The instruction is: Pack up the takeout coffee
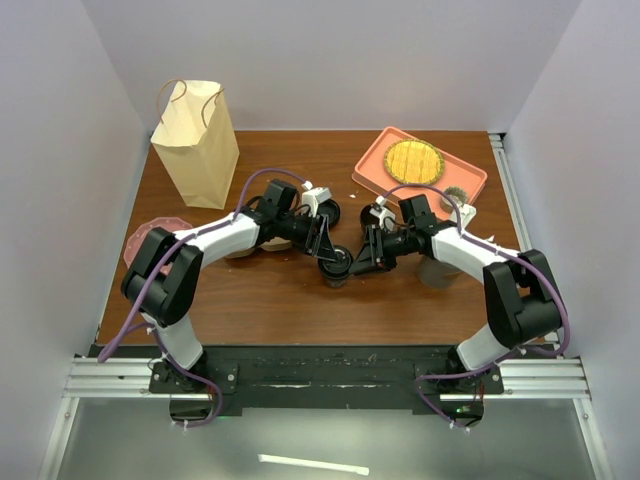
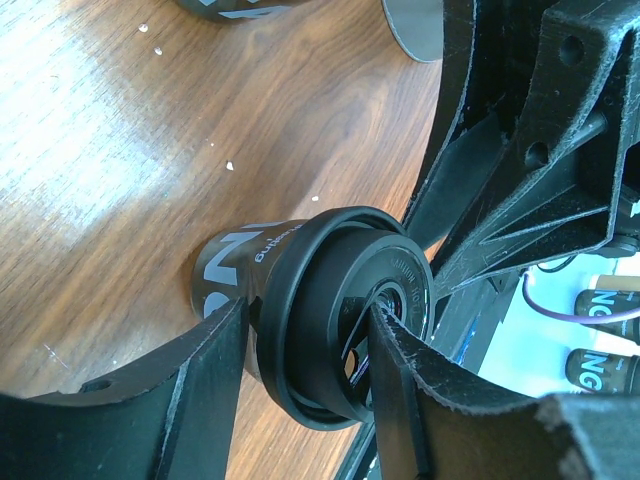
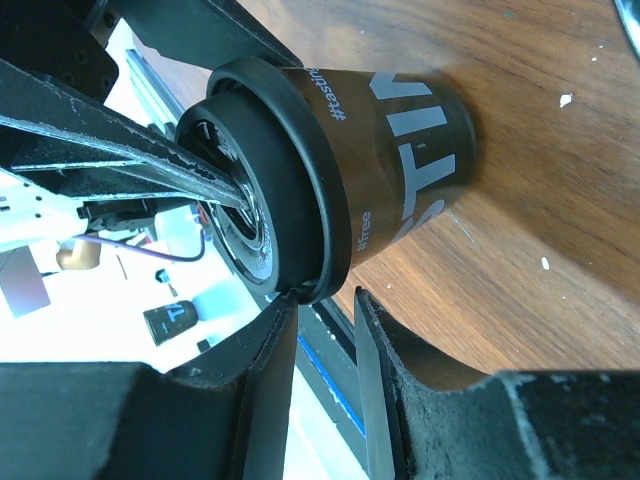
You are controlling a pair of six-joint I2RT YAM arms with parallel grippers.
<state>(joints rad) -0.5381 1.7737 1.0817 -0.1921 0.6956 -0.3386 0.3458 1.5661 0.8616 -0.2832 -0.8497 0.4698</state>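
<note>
– Looking for the coffee cup [image 1: 335,265]: where does it stand?
– Upright on the tabletop [image 1: 300,315], near the middle, right between the two arms. It is black with grey lettering on its wall, and its black lid [image 2: 320,300] is on.
– And the left hand [image 2: 310,312]?
– It reaches in from the left and pinches the lid. One finger lies on the lid's top, and the other sits against the wall just under the rim.
– The right hand [image 3: 326,300]?
– It reaches in from the other side. Its fingers stand close together, with their tips not yet closed on the edge of the lid.
– So both hold the one cup?
– No, only the left one does, and the cup's base rests flat on the wood.
– What else is about?
– A tan paper bag [image 1: 195,145] with handles at the far left. An orange tray [image 1: 468,183] at the far right has a round yellow mat [image 1: 413,162] on it. A pink plate [image 1: 150,238] lies at the left edge, partly under the left arm.
</note>
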